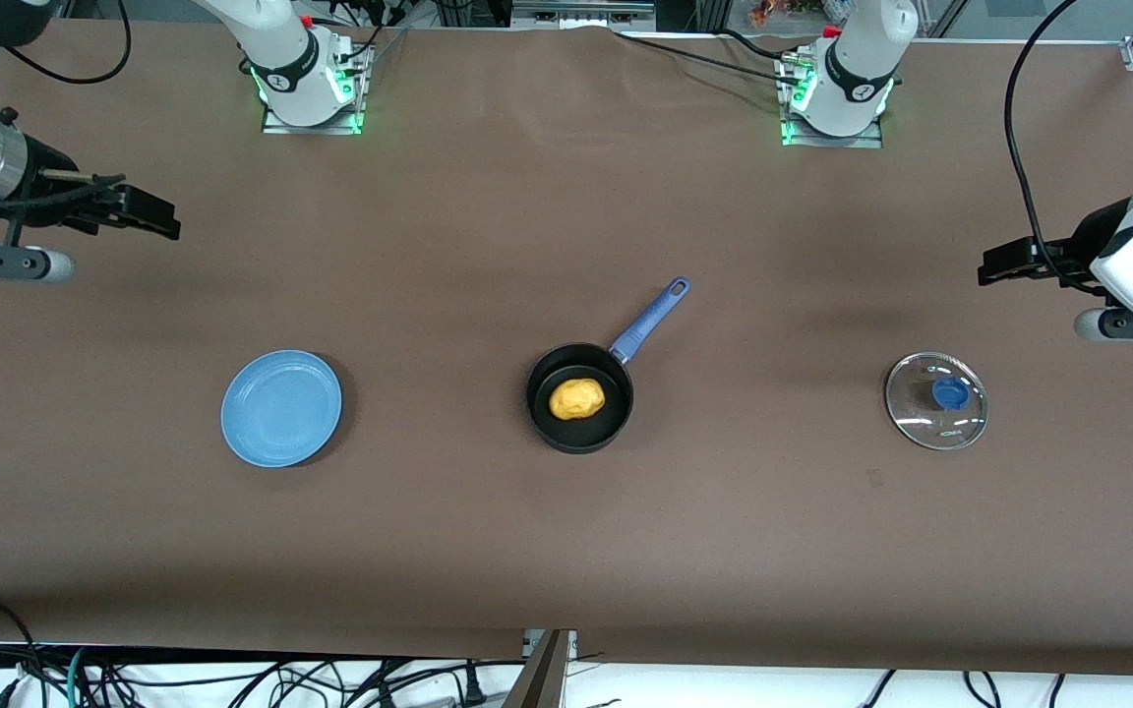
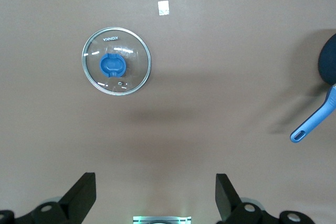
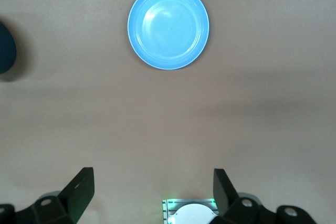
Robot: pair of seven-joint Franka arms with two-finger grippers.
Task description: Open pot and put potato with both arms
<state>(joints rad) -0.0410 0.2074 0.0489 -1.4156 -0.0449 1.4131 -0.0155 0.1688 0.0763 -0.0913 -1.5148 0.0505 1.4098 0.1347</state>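
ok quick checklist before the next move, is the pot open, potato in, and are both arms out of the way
1. Lid off the pot: ok, it lies flat on the table toward the left arm's end.
2. Potato inside the pot: ok.
3. Left end effector open and holding nothing: ok, it waits above the table near the lid.
4. Right end effector open and holding nothing: ok, it waits near the blue plate.
5. Blue plate bare: ok.
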